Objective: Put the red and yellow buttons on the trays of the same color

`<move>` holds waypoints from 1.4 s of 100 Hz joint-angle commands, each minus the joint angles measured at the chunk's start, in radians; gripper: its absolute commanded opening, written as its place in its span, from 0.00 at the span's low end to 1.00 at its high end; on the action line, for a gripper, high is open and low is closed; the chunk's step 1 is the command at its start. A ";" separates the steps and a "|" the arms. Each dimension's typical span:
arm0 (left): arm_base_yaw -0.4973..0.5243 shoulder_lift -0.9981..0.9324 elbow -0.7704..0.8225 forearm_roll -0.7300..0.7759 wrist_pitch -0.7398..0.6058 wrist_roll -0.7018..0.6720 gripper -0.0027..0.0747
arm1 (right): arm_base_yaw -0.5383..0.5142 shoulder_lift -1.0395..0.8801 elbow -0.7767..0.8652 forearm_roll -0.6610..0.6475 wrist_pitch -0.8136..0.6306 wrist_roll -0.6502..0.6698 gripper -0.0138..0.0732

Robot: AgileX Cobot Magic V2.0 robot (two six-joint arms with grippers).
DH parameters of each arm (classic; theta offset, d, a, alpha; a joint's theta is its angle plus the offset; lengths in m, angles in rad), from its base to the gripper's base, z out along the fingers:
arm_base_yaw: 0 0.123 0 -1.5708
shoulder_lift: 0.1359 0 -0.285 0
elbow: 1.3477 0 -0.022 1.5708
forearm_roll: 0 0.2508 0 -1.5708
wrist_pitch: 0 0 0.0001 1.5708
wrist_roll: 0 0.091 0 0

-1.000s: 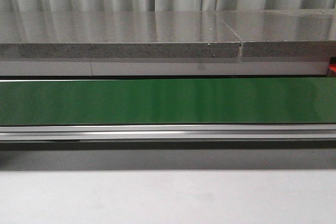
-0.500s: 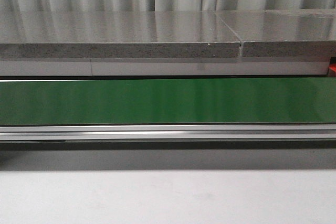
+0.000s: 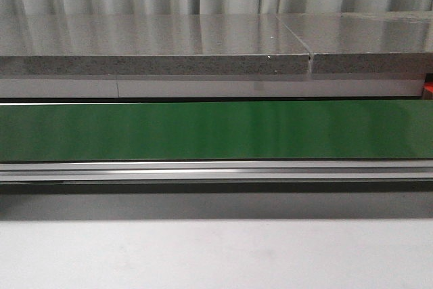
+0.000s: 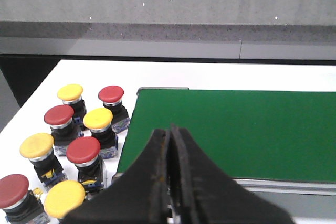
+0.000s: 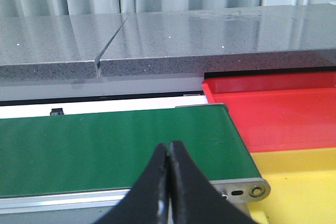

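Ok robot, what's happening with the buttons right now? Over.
Left gripper shut, empty; right gripper shut, empty. Buttons waiting beside belt. Red tray, yellow tray bare. Nothing blocking.

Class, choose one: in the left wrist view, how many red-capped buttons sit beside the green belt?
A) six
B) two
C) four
C: four red buttons show among the cluster left of the green belt, mixed with four yellow buttons.

We can read no text, label, brand or number in any view. The small marks on the button bases (image 4: 79,124) are too blurred for us.
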 commanded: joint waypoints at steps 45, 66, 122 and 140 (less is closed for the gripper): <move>0.003 0.354 -0.345 -0.005 0.128 -0.010 0.66 | -0.004 -0.011 -0.015 -0.007 -0.076 0.000 0.08; 0.030 0.453 -0.451 0.004 0.264 -0.127 0.60 | -0.004 -0.011 -0.015 -0.007 -0.076 0.000 0.08; 0.359 0.726 -0.583 -0.158 0.609 -0.151 0.59 | -0.004 -0.011 -0.015 -0.007 -0.076 0.000 0.08; 0.422 0.797 -0.583 -0.158 0.629 -0.151 0.59 | -0.004 -0.011 -0.015 -0.007 -0.076 0.000 0.08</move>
